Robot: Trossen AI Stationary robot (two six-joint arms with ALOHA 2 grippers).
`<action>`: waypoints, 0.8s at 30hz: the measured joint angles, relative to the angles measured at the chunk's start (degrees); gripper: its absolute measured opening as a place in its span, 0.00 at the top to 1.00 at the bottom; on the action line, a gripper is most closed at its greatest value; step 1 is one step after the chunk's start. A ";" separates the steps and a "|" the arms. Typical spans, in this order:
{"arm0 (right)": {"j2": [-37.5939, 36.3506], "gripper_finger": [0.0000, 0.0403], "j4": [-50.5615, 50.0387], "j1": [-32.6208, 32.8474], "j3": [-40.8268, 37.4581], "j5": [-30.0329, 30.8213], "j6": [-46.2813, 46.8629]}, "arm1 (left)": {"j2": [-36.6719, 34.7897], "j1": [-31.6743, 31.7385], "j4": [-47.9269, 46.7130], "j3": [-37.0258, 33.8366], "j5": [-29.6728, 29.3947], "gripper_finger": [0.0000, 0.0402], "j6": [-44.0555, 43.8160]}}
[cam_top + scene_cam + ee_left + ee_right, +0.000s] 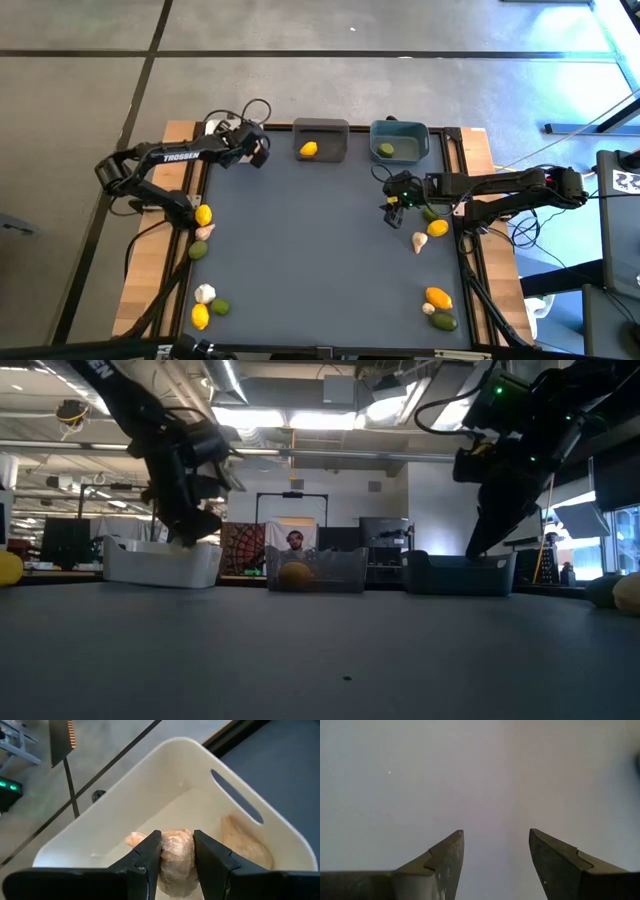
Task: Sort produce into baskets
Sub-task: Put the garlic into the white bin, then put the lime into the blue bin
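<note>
on the left of my high view i see a wooden strip (150, 290) beside the dark grey mat (320, 250). there lie a lemon (204, 214), a garlic (204, 232) and a lime (198, 250), and nearer the front edge another garlic (204, 293), lime (220, 307) and lemon (200, 316). my left gripper (177, 851) is over the white bin (150, 785) at the far left corner, its fingers pinching a garlic bulb (176, 857); a second bulb (245, 845) lies in the bin. in the middle the grey bin (321, 139) holds one lemon (309, 150), and next to it the teal bin (399, 140) holds one lime (386, 150). my right gripper (495, 855) hangs over bare mat with fingers spread and nothing between them. just beside it are a lime (431, 213), a lemon (437, 228) and a garlic (420, 240); further to the front a lemon (438, 297), a garlic (428, 309) and a lime (444, 321). the floor (300, 60) is grey concrete with dark seams. in the low view the room behind has ceiling lamps (300, 420), and a person (294, 542) sits far behind the middle bin.
</note>
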 joint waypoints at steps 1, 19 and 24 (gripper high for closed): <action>-0.01 0.45 0.37 -0.01 0.00 0.00 -0.01 | -0.01 0.00 0.18 -0.27 0.08 0.75 -0.09; -0.01 0.45 1.87 -0.01 0.00 -0.25 1.68 | -0.44 1.28 0.01 -0.15 3.73 0.44 0.26; -0.01 0.45 2.30 -0.01 0.00 1.72 1.72 | -3.60 -0.31 0.22 0.97 3.71 0.44 -0.21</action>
